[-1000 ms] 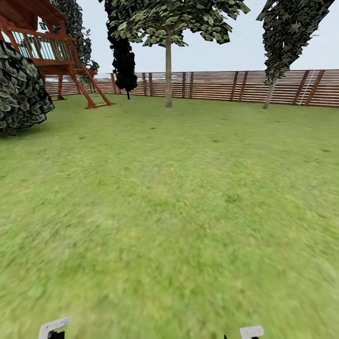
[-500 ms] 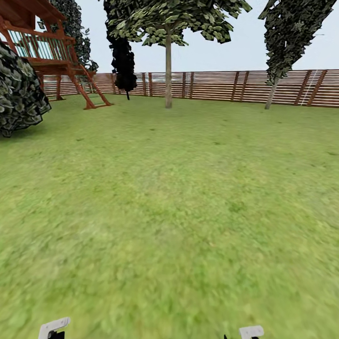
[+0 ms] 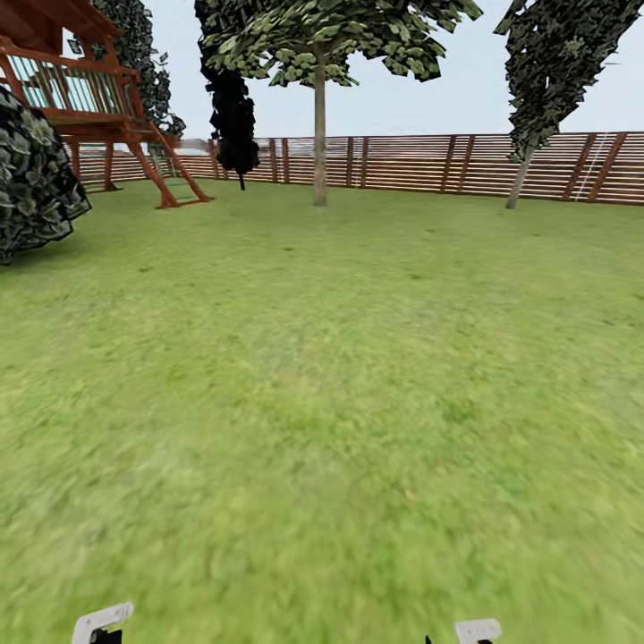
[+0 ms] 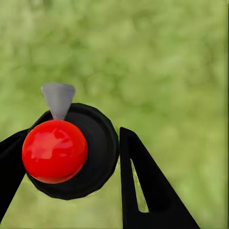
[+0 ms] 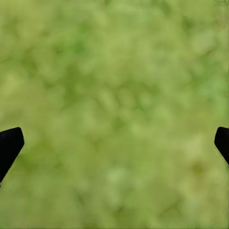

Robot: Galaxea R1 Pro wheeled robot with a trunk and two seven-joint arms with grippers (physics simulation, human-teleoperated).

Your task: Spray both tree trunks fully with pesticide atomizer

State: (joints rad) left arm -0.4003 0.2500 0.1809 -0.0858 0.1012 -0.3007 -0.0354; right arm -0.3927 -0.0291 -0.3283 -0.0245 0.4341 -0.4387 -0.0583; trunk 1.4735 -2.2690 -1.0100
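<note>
Since one second ago our view has shifted slightly forward | left gripper (image 4: 71,167) closes around the atomizer (image 4: 71,152), a stiff, probably light bottle, best gripped on its body | right gripper (image 5: 114,143) is wide open, empty | tree trunk (image 3: 319,134) far ahead across the lawn (image 3: 322,376).

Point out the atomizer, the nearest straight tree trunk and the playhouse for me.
atomizer (image 4: 55,151), left wrist view, red round top.
tree trunk (image 3: 319,134), head view, mid trunk.
playhouse (image 3: 76,89), head view, railing of the raised deck.
</note>
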